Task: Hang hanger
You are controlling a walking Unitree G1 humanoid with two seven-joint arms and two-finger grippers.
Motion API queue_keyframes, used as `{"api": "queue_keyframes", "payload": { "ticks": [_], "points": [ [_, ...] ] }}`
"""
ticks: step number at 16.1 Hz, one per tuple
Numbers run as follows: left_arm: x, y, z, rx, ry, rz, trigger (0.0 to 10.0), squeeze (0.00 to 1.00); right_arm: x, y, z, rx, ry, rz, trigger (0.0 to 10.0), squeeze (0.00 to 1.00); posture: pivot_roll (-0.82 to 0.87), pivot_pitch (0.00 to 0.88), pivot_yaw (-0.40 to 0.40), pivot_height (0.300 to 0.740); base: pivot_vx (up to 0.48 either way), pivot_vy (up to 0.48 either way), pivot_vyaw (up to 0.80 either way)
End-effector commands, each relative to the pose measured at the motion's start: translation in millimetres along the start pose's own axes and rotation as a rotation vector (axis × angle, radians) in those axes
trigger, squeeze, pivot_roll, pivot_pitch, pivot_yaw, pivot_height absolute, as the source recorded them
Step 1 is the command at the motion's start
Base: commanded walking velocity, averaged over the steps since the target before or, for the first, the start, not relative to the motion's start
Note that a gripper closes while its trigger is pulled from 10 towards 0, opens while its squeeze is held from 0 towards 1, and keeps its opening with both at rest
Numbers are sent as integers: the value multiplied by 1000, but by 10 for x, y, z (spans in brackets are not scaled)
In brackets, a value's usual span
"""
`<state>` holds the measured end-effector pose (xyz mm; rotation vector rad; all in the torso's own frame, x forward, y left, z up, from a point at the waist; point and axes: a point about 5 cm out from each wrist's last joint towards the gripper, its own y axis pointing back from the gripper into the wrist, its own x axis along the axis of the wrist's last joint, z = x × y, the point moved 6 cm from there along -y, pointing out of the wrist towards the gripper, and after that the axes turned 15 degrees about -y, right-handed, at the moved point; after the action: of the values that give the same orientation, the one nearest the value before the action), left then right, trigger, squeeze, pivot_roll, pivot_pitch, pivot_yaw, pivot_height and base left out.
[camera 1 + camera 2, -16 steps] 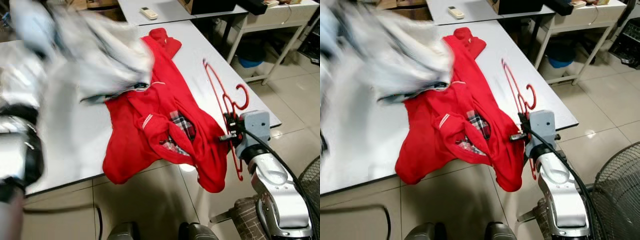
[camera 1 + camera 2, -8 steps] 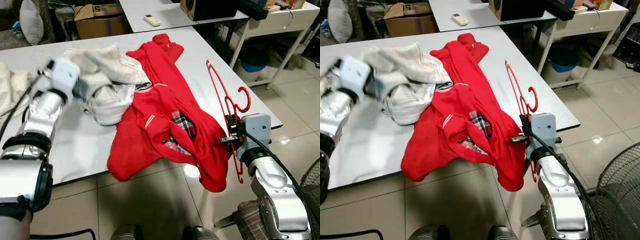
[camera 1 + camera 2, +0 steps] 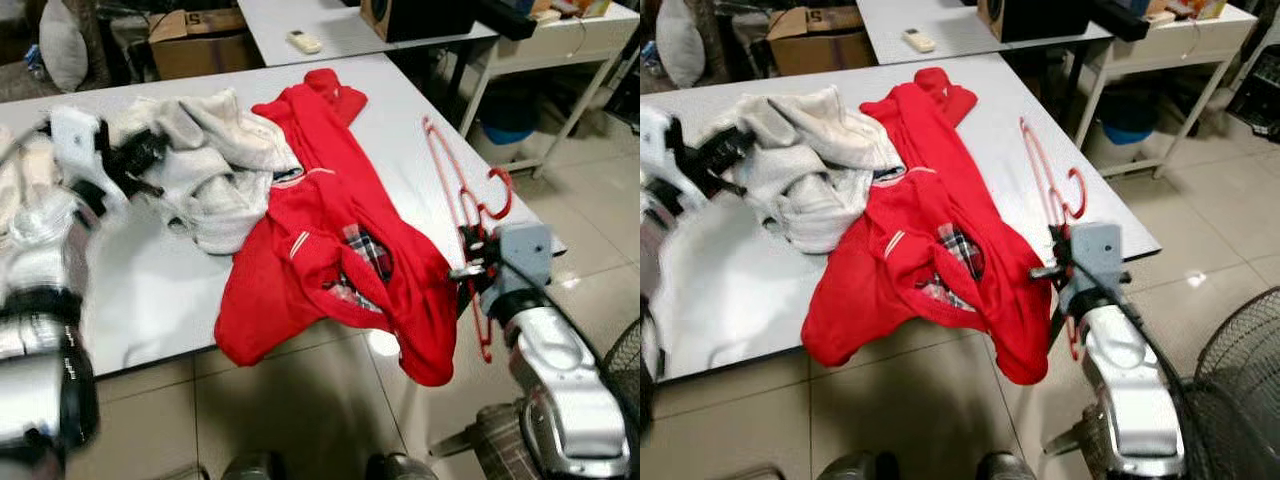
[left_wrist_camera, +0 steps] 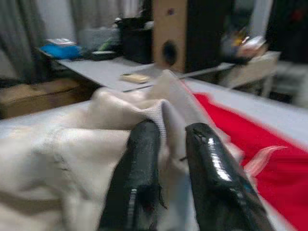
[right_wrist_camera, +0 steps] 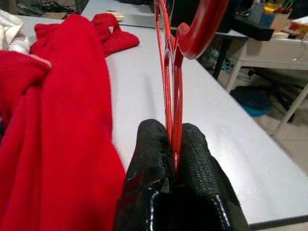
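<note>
The right tool (image 5: 172, 144) is gripping the red hanger (image 3: 462, 200), its two black fingers (image 5: 153, 159) pressed together on the thin red frame. It is sitting at the bench's (image 3: 400, 130) right edge, near the front right corner. The hanger is standing on edge along that right edge, its hook (image 3: 500, 192) curling above the tool and its lower end dropping past the edge beside the silver arm.

A red garment (image 3: 335, 250) is lying across the middle of the bench, from the far edge to the front edge, with its lower part hanging over the front and just beside the right tool. A checked lining (image 3: 365, 250) is showing in its folds.

The left tool (image 4: 166, 159) is hovering at the bench's left side, its fingers (image 4: 139, 163) slightly parted with a fold of the cream cloth (image 3: 215, 165) between them. I cannot tell whether they are pinching it. The cloth is lying in a heap left of the red garment, touching it.
</note>
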<state>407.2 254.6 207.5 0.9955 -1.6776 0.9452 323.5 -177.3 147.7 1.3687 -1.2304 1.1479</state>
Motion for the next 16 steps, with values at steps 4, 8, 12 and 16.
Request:
{"api": "queue_keyframes", "payload": {
  "ticks": [4, 8, 12, 16],
  "points": [
    [340, 195, 215, -54, 17, 104, 10000, 1000, 127, 29, -82, 50, -92, -5, 10000, 0, -180, 23, 35, 740, 0, 0, 0],
    [693, 193, 729, -113, 121, 197, 10000, 1000, 235, 107, -161, 85, -3, 49, 10000, 0, -186, 27, 58, 740, 0, 0, 0],
    [338, 207, 1406, -139, 76, 79, 10000, 0, 205, 178, -209, 72, -74, 52, 10000, 0, -195, 31, 80, 740, 0, 0, 0],
    [78, 328, 1565, -137, 101, -10, 10000, 0, 113, 250, -232, 74, -136, 23, 10000, 0, -201, 33, 78, 740, 0, 319, -564]
  ]
}}
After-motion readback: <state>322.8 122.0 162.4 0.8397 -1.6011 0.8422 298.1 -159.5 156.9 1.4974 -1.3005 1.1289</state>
